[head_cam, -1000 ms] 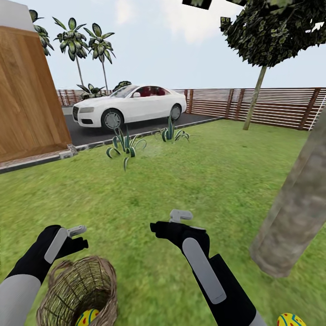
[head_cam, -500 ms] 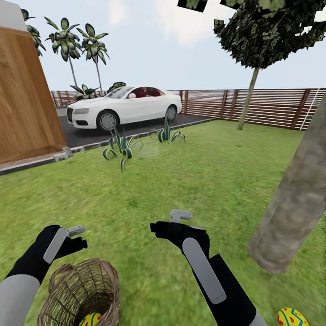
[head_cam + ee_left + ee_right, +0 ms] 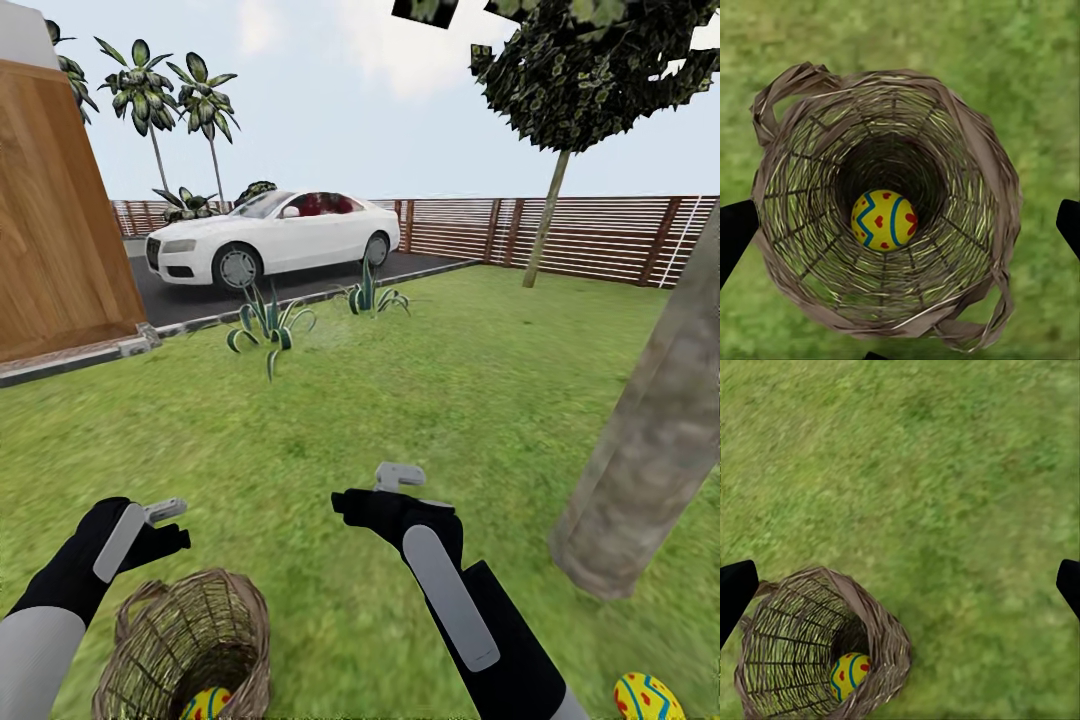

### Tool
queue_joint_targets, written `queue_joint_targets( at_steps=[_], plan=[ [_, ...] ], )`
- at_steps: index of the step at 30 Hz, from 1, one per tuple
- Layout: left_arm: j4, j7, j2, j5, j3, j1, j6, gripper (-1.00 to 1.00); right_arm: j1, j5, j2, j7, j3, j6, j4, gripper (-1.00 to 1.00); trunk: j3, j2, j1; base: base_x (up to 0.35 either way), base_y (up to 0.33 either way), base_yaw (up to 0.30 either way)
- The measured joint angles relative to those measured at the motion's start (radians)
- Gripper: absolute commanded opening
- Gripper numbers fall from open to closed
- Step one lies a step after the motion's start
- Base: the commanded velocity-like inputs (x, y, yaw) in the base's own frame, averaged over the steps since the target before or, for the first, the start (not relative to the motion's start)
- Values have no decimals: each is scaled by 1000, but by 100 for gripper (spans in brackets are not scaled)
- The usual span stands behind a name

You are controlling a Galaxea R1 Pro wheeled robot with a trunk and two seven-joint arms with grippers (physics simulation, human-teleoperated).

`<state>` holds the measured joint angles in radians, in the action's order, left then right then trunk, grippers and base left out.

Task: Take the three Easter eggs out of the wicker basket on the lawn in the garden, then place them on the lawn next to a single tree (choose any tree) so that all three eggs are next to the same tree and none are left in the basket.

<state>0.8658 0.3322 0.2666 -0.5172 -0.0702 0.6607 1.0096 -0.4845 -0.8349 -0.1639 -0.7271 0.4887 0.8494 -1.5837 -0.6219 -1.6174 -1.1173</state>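
The wicker basket point(image 3: 185, 645) sits on the lawn point(image 3: 400, 400) at the lower left, with one yellow Easter egg point(image 3: 205, 705) in its bottom. Seen from straight above, the basket point(image 3: 885, 202) holds that egg point(image 3: 883, 219), and my left gripper point(image 3: 165, 512) hovers over it, open, its dark fingertips point(image 3: 735, 232) spread wide. My right gripper point(image 3: 400, 476) hangs open over bare grass to the basket's right; its wrist view catches the basket point(image 3: 810, 652) and the egg point(image 3: 849, 675). A second egg point(image 3: 648, 697) lies on the grass near the thick tree trunk point(image 3: 650, 440).
A white car point(image 3: 275, 235) stands on the dark driveway beyond spiky plants point(image 3: 265, 325). A wooden wall point(image 3: 55, 220) rises at the left, and a slatted fence point(image 3: 600, 235) with a thin-trunked tree point(image 3: 545, 215) bounds the far side. Open grass stretches ahead.
The whole head view has shifted slightly, so the camera turned a little. Both arms hold the same pose and both grippers stay open.
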Motion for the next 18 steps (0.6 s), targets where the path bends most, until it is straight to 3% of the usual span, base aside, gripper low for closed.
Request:
queue_joint_targets(
  at_steps=[18],
  plan=[
    [0, 1, 0, 0, 0, 0, -1, 100, 0, 0, 0, 1, 0, 0, 2, 100, 0, 0, 0, -29, 14, 0]
  ],
)
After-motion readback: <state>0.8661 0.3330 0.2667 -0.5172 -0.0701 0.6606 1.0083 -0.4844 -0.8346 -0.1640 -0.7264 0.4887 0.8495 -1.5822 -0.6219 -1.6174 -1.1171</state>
